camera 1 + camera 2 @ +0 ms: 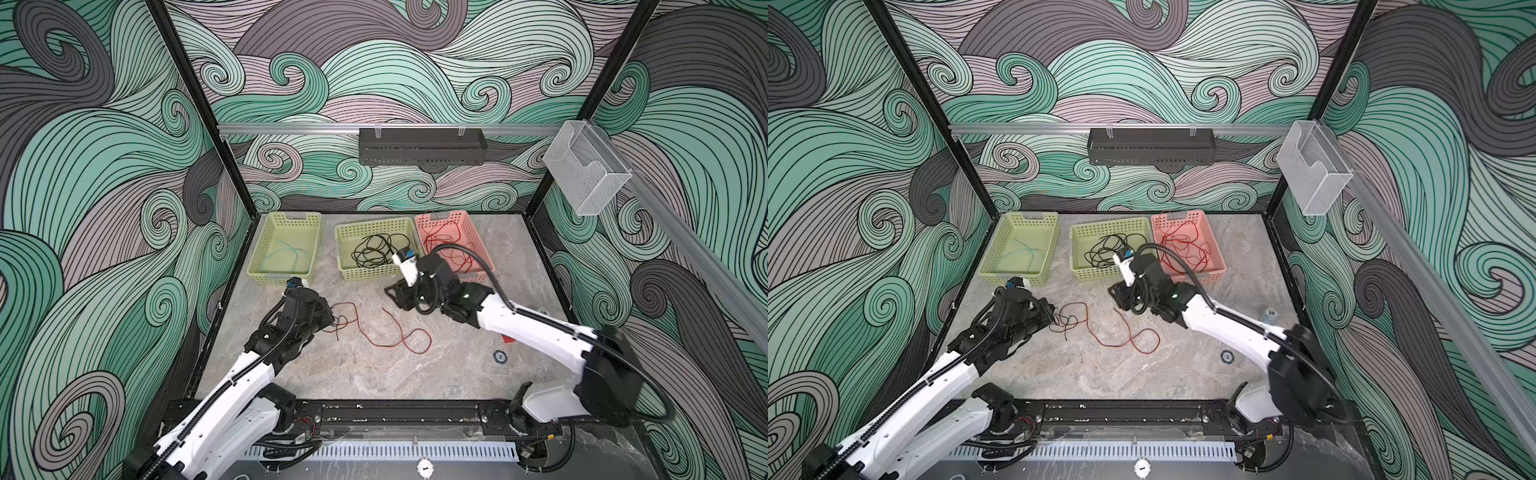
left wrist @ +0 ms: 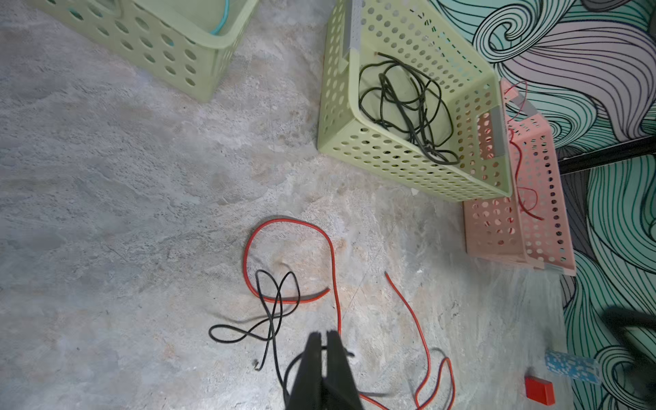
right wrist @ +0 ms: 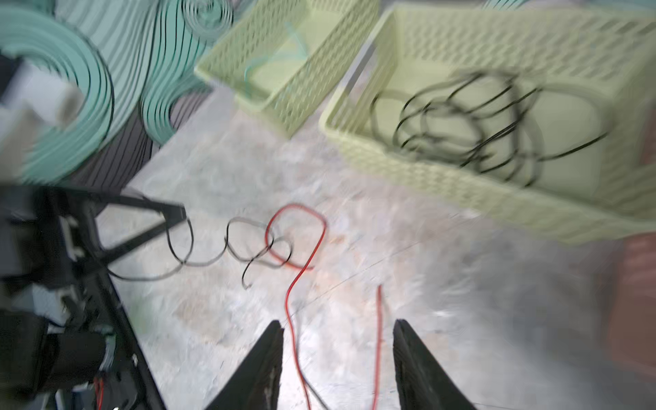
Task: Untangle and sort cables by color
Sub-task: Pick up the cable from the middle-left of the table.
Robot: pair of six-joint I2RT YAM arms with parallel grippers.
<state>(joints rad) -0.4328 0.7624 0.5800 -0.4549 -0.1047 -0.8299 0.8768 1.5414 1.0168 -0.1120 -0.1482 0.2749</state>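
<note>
Along the back of the grey marbled surface [image 1: 374, 374] stand three perforated plastic baskets in a row. The pale green basket on the left [image 1: 266, 276] holds a thin teal-green cable [image 1: 291, 253]. The pale green basket in the middle [image 1: 370, 274] holds a loose tangle of thin black cables [image 1: 374, 249]. The pink basket on the right [image 1: 478, 239] holds thin red cables [image 1: 446, 241], with one strand hanging over its back rim.

In front of them, in both top views, a long red cable [image 1: 374, 344] [image 1: 1096, 338] [image 2: 332, 255] snakes across the open surface. A short black cable [image 1: 340, 322] [image 1: 1065, 326] [image 2: 269, 319] crosses its looped end. The left gripper [image 1: 332, 322] [image 2: 323, 340] is raised above the surface at that black cable with its fingers pressed together. In its wrist view the black strand runs in behind the tips, so it looks pinched there, though the contact itself is hidden.

The right gripper [image 1: 388, 290] [image 3: 339, 321] hovers just in front of the middle basket, fingers apart and holding nothing. Its wrist view is blurred, but two runs of the red cable lie on the surface between the spread fingers.
</note>
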